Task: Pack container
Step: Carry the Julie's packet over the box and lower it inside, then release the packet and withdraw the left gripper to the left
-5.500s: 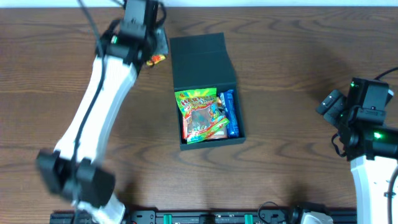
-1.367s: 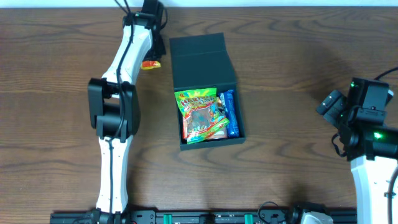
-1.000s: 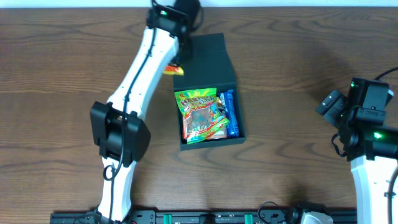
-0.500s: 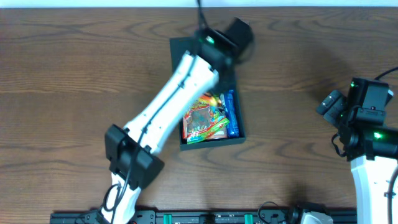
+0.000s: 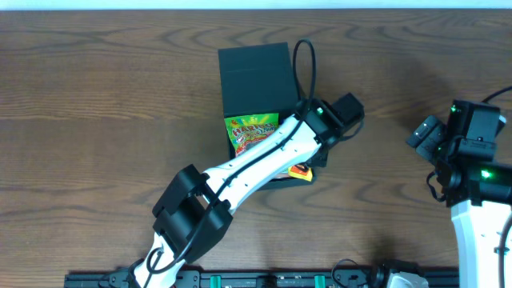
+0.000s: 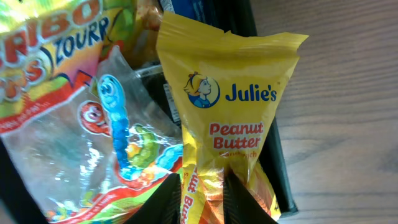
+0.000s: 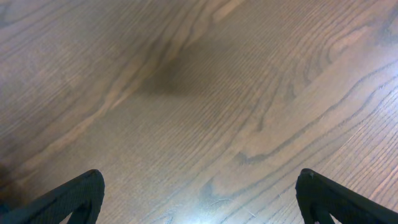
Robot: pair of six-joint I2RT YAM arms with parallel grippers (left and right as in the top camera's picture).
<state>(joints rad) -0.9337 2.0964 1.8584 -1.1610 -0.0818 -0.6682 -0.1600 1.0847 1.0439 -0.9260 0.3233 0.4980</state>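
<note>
A yellow packet (image 6: 233, 118) marked "Julie's Peanut Butter", with a cartoon girl's head beside the brand name, is let go at its lower end by the left claw (image 6: 204, 202) and is shown filling the middle of the left wrist view. Next to it on the left, a clear-windowed gummy bag (image 6: 74, 124) is seen lying in the container (image 5: 254, 68); the letters "RIBO" and "ZOUR" can be read on it, the rest being cut off by the frame. A strip of a blue wrapper (image 6: 205, 7) is glimpsed at the top edge, its print not legible.

In the overhead view the dark green container is placed at upper centre of the bench (image 5: 96, 120), its flap lid laid open toward the top of the frame. An orange-yellow corner of the packet is seen at the container's lower right corner, under the left arm, which crosses the frame from lower left.

A little over a second earlier the packet was carried at the upper left of the container, outside it; half a second ago the arm was blurred over the lid. The gummy bag is left unmoved.

The right claw (image 7: 199, 205) is spread wide above bare wood at the right edge, unchanged throughout.
</note>
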